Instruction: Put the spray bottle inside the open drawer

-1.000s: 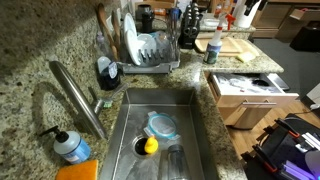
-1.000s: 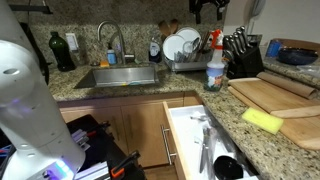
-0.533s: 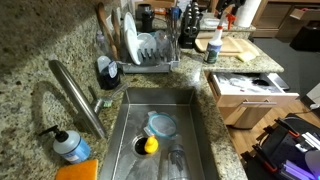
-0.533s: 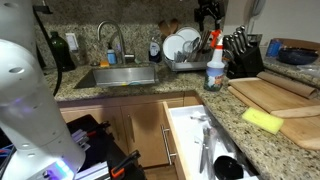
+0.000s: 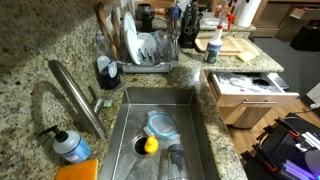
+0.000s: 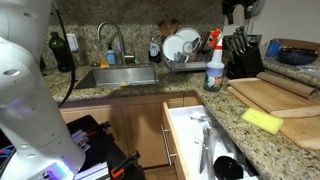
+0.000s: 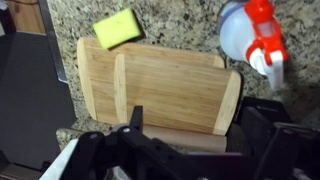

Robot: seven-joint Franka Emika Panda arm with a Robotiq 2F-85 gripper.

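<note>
White plastic spray bottle (image 6: 214, 68) with a red trigger stands upright on the speckled granite counter (image 6: 120, 92), beyond the open white-lined drawer (image 6: 180, 130). The black gripper (image 6: 236, 14) hangs above right, jaws spread and empty. The bottle is probably light, stiff and slick, so grasp the body just below the neck.

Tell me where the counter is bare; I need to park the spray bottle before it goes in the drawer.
Bare granite lies between the sink and the spray bottle, in front of the dish rack. A narrower strip runs between the sponge and the open drawer. Crowded: behind the bottle by the knife block, and at the cutting boards.
</note>
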